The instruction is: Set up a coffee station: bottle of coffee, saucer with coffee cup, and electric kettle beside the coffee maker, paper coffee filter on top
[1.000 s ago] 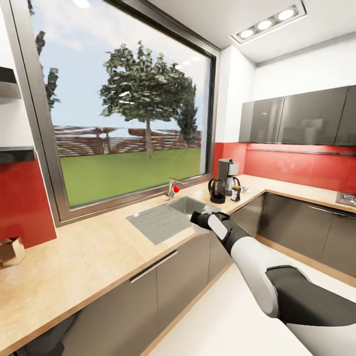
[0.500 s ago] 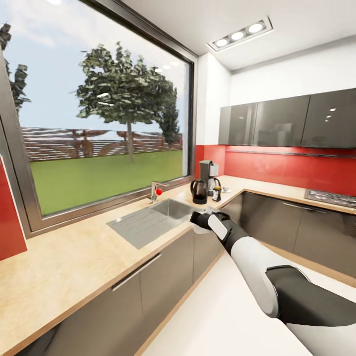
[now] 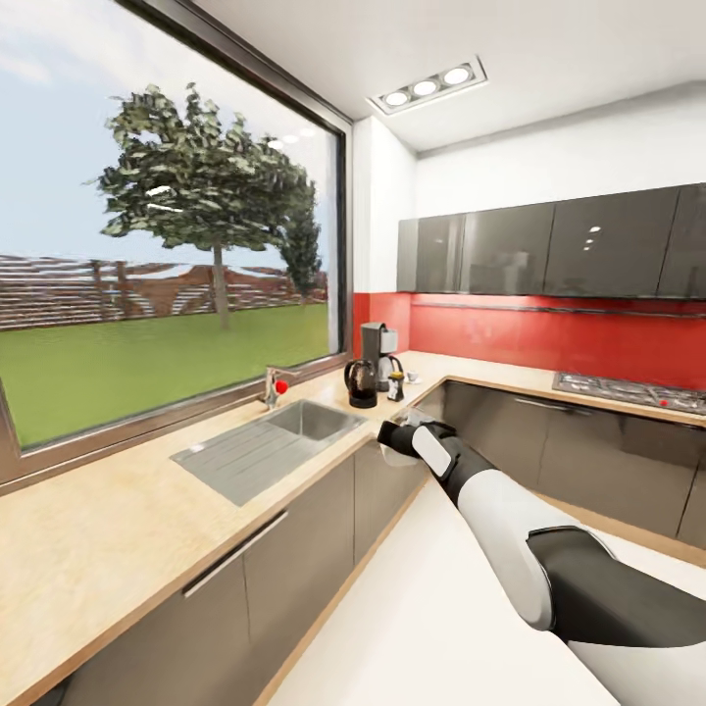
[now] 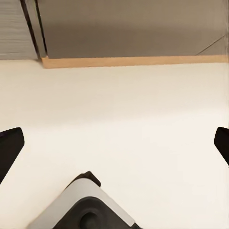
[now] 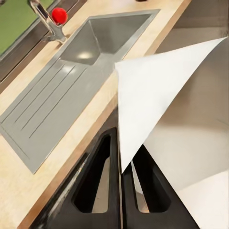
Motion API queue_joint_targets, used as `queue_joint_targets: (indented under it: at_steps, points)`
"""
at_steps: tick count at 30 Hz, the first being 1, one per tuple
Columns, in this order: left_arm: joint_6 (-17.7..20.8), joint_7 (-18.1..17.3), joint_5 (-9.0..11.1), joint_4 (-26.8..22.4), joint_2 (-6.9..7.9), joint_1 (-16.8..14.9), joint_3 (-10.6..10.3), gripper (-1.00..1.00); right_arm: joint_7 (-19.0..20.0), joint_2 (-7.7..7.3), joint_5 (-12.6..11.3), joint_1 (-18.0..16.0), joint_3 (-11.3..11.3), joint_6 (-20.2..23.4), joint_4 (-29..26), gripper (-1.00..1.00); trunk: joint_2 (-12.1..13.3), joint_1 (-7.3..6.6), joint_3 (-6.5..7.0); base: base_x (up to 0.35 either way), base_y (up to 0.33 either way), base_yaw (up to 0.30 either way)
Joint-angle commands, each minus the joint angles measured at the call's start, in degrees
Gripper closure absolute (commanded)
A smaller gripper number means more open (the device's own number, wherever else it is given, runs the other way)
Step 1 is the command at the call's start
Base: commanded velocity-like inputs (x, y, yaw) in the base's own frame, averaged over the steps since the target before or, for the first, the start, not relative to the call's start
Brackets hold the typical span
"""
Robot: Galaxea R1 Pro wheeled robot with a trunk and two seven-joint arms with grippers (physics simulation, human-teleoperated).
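Observation:
The coffee maker [image 3: 376, 345] stands in the far corner of the kitchen countertop [image 3: 118, 520]. In front of it are the electric kettle [image 3: 360, 383] and, at its right, the dark bottle of coffee [image 3: 395, 388]. A small white coffee cup [image 3: 412, 376] sits just beyond the bottle; too small to tell a saucer under it. My right gripper [image 3: 394, 434] [image 5: 125, 191] hangs off the counter's edge near the sink, shut on the white paper coffee filter [image 5: 162, 109] [image 3: 410, 416]. My left gripper [image 4: 114, 143] is open wide over the pale floor, its fingertips [image 4: 9, 148] at the frame's edges.
A steel sink [image 3: 270, 441] with drainboard and a faucet [image 3: 274, 387] with a red knob lies between me and the corner. A gas hob [image 3: 628, 392] sits in the right counter run. Grey cabinets [image 3: 549, 240] hang above a red backsplash. Pale floor [image 3: 412, 608] lies ahead.
The camera has swung right, so the window, sink and coffee corner slid left in the picture. My right arm holds the same pose with the filter.

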Motion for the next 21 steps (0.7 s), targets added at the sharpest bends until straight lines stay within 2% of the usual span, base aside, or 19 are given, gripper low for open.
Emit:
queue_joint_targets:
  at_steps: [1,5,8,11,14,17,21]
  points:
    - [-0.1,-0.1,0.6,-0.1,0.03,0.0,-0.5,-1.0,-0.5,0.01,-0.7,0.0,0.2,0.2,0.0,1.0,0.0,0.02,0.06,0.0,0.0,-0.245]
    - [-0.1,-0.1,0.6,-0.1,0.03,0.1,-0.5,-1.0,-0.5,-0.07,-1.0,0.0,0.2,0.2,0.3,1.0,0.0,0.02,0.3,0.0,0.0,-0.227]
    - [-0.1,-0.1,0.6,-0.1,0.03,0.1,-0.5,-1.0,-0.5,-1.51,-0.9,0.0,0.2,-0.2,1.1,1.0,0.0,0.02,0.46,0.0,0.0,-0.189]
    - [-0.1,-0.1,0.5,-0.1,0.03,0.1,-0.5,-1.0,-0.5,-2.15,-0.8,0.0,0.2,-0.6,3.1,1.0,0.0,0.02,0.6,0.0,0.0,-0.171]
    - [-0.1,-0.1,-0.5,-0.1,0.01,0.1,-0.5,-1.0,-0.8,-3.16,-0.7,0.0,0.3,-0.7,5.4,1.0,0.0,0.02,0.74,0.0,0.0,-0.16]
    - [-0.1,-0.1,-1.8,-0.1,-0.03,0.1,-0.4,-1.0,-0.9,-4.95,-0.7,0.0,0.3,-0.4,7.0,1.0,0.0,0.02,0.88,0.0,0.0,-0.156]
    - [-0.1,-0.1,-2.8,-0.1,-0.09,0.1,-0.3,-1.0,-0.7,-7.73,-0.6,0.0,0.3,-0.9,12.3,1.0,0.0,0.02,1.05,0.0,0.0,-0.13]
